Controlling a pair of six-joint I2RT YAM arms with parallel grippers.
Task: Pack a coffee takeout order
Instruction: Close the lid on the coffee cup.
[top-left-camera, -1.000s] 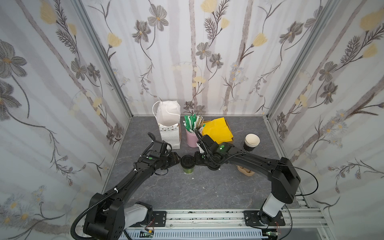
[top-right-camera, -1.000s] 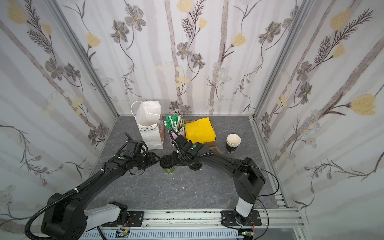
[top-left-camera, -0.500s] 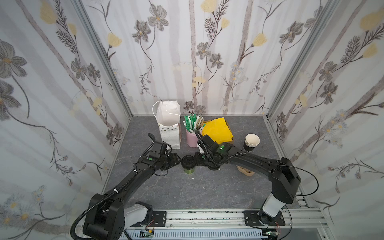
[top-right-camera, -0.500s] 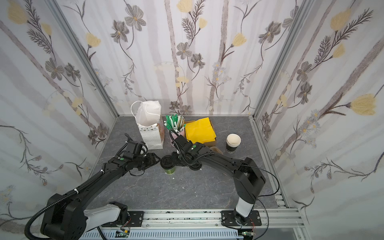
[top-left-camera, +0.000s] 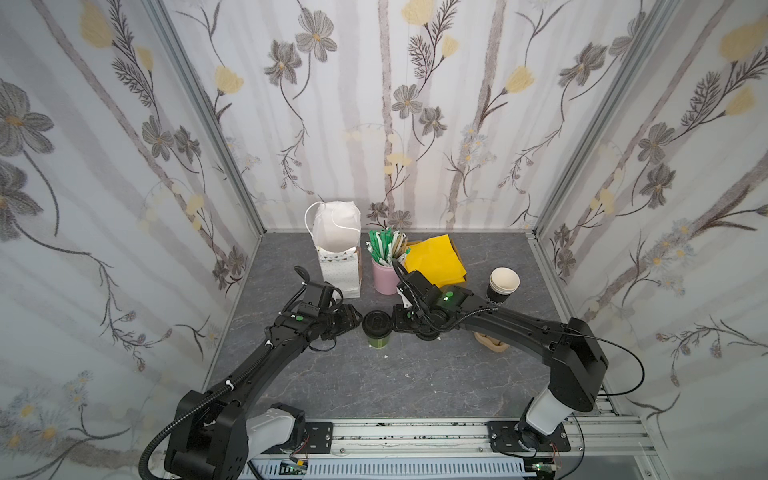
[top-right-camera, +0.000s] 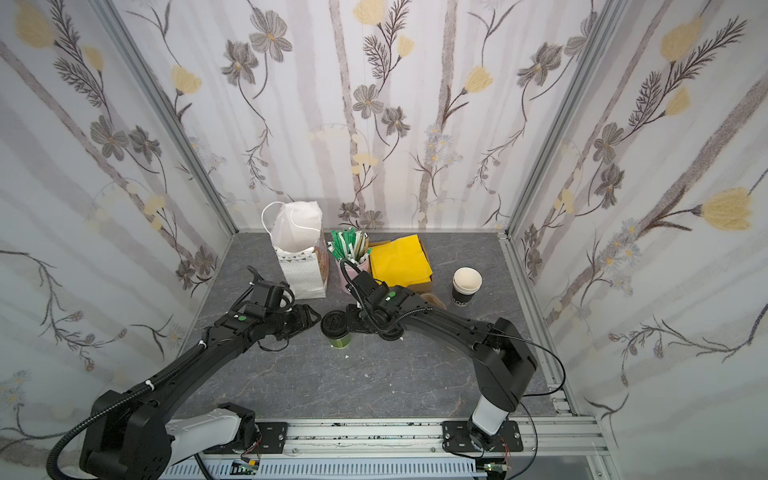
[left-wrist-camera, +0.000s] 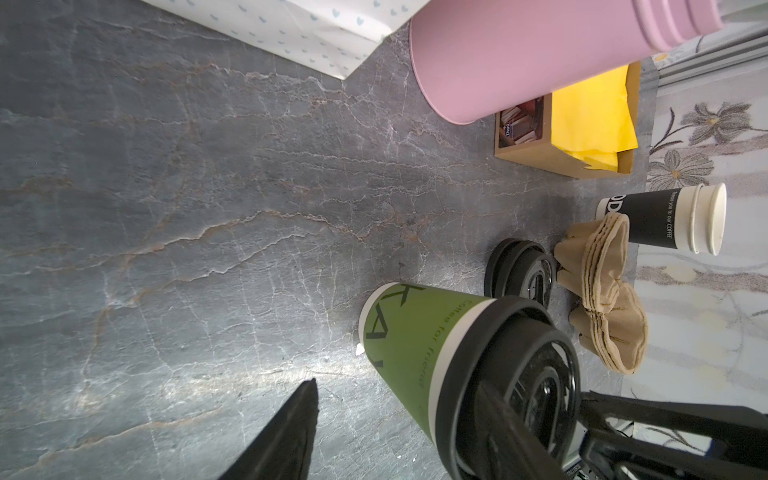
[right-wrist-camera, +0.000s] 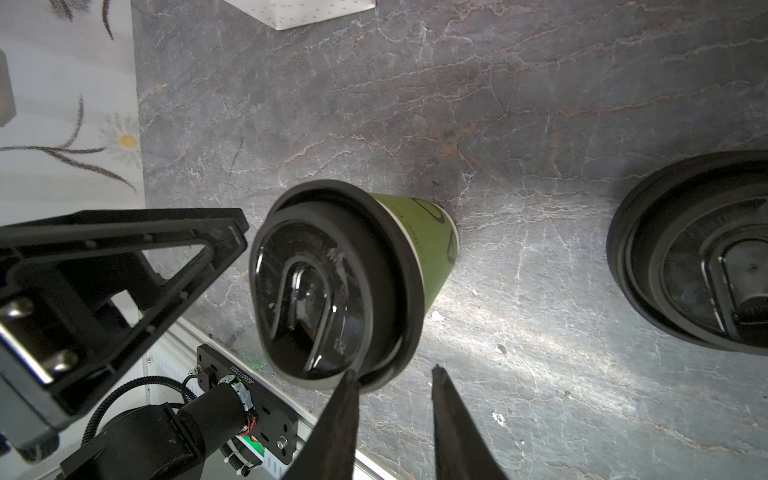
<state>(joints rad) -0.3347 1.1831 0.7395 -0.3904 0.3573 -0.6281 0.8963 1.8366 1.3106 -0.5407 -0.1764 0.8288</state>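
Grey stone tabletop (top-left-camera: 374, 374), lidded green cup (top-left-camera: 377, 330) between left tool (top-left-camera: 355, 318) and right tool (top-left-camera: 395, 322)

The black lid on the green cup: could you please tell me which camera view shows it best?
The right wrist view: the black lid fills the middle, nearly face-on, moulding clear. The left wrist view catches it obliquely, cut off at the edge. In both top views it is only a small dark disc.

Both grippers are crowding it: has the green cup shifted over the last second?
No. The green cup stands in the same spot in front of the pink holder.
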